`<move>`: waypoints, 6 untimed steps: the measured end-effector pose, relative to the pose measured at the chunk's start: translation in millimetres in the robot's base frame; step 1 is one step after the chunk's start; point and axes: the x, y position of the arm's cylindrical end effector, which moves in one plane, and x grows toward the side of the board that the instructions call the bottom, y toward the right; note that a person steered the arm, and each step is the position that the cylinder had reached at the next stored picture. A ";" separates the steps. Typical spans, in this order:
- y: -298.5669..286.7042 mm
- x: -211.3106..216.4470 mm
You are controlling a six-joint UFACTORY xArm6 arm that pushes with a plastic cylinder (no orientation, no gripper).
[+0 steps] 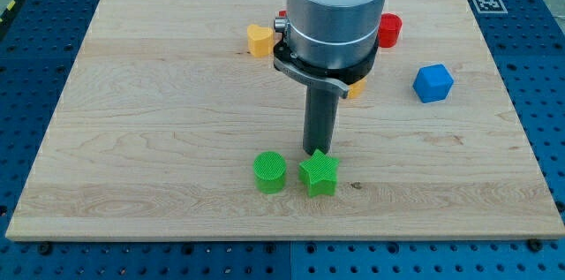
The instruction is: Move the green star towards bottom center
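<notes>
The green star (319, 174) lies near the view's bottom centre of the wooden board (159, 121). My tip (315, 151) stands right at the star's top edge, touching or almost touching it. A green cylinder (270, 172) sits just to the star's left, with a small gap between them. The arm's grey body rises above the rod and hides part of the board's top middle.
A yellow block (259, 40) lies at the top, left of the arm. A red cylinder (389, 30) lies at the top right of the arm. An orange block (357, 89) is partly hidden behind the arm. A blue cube (433, 83) lies at the right.
</notes>
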 end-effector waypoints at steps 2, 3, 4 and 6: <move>-6.6 0.5; -7.0 3.5; -7.6 6.2; -61.5 -2.8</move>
